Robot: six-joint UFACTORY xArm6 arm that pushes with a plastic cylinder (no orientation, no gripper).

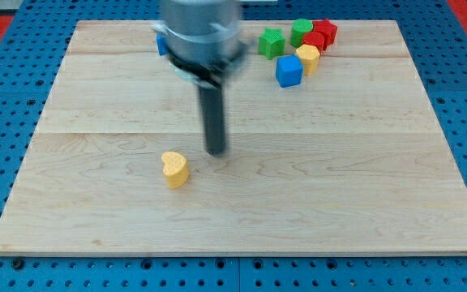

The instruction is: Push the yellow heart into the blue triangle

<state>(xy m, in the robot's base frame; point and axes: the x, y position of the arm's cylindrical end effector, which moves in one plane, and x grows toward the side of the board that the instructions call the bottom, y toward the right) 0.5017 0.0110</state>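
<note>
The yellow heart (pixel 175 169) lies on the wooden board (pixel 363 186), left of the middle and toward the view's bottom. My tip (pixel 216 152) is just to the right of the heart and a little above it, apart from it. A blue block (pixel 161 43), likely the blue triangle, shows only as a sliver at the view's top, mostly hidden behind the arm's grey body (pixel 203 32).
A cluster of blocks sits at the top right: a blue cube (pixel 289 70), a yellow block (pixel 307 58), two green blocks (pixel 272 42) (pixel 301 32) and two red blocks (pixel 324 32) (pixel 314 40). A blue pegboard surrounds the board.
</note>
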